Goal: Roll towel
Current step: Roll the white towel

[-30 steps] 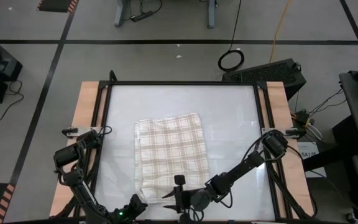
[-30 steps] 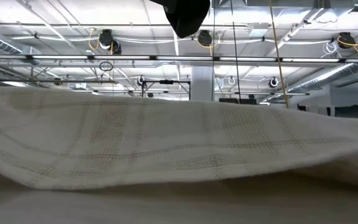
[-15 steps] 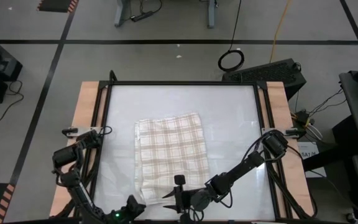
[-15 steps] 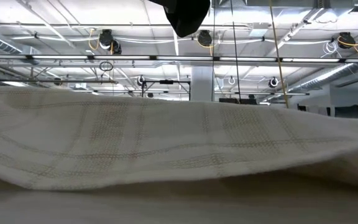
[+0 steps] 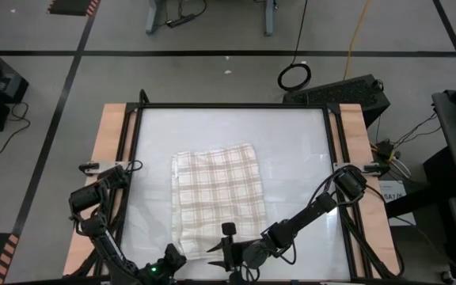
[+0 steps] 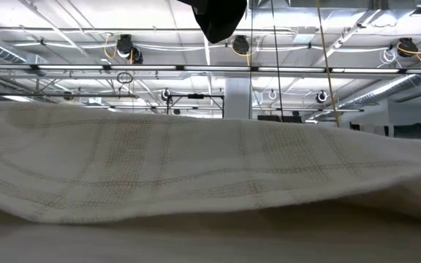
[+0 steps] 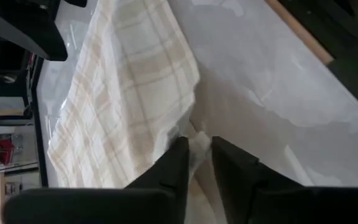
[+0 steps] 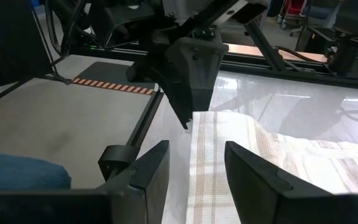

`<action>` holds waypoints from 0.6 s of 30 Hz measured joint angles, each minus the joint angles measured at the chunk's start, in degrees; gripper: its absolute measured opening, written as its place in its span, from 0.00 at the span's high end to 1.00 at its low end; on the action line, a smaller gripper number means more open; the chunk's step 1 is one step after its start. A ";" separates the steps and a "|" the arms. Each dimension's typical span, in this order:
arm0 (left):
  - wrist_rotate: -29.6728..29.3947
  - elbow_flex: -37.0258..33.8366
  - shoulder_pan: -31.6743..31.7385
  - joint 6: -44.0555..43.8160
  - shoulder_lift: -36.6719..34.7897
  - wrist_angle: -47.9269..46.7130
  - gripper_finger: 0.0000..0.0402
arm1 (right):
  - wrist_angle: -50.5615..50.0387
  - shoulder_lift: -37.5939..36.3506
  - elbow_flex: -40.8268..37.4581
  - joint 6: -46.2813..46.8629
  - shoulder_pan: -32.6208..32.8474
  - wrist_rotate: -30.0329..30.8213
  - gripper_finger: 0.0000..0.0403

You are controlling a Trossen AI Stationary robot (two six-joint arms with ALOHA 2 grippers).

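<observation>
The left gripper [image 7: 196, 163] has its fingers pinched on the near corner of the towel [image 5: 216, 194]. The right gripper [image 8: 194, 168] hangs at the same edge, fingers apart and holding nothing. The rest of the towel lies flat on the white surface [image 5: 291, 150].

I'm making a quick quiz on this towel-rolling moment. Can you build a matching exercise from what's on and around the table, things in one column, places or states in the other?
Things:
1. towel
2. left gripper
3. right gripper
4. black cable ring

Places or states:
A. lying on the floor beyond the table
B. spread on the white tabletop with its near corner raised
C. closing on the towel's near corner
D. fingers apart over the towel's near edge

Pairs: 1-B, 2-C, 3-D, 4-A
</observation>
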 joint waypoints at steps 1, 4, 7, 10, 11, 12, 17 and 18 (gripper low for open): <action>0.11 0.00 0.26 0.08 0.00 0.01 0.85 | 0.01 0.00 0.00 0.00 0.00 0.00 0.64; 2.15 0.00 1.07 0.42 0.00 -0.01 0.92 | 0.00 0.00 0.00 0.00 0.00 0.00 0.64; 3.82 -0.02 1.66 0.24 0.00 -0.01 0.98 | -0.03 0.00 0.00 -0.02 0.00 0.00 0.64; 3.42 -0.02 1.67 0.32 0.00 0.33 0.99 | -0.06 0.00 0.00 0.00 0.00 0.00 0.64; 2.79 0.00 1.56 0.35 0.00 0.45 0.99 | -0.08 0.00 0.00 -0.02 0.00 0.00 0.64; 1.51 0.13 1.29 0.33 0.00 0.29 0.99 | -0.10 0.00 0.00 -0.02 0.00 0.00 0.64; -11.16 2.04 -0.66 0.37 -0.01 -1.02 0.99 | -0.15 0.00 0.00 -0.05 0.00 0.01 0.64; -13.58 2.60 -1.06 0.24 -0.02 -2.22 0.99 | -0.18 0.00 0.00 -0.05 0.00 0.00 0.64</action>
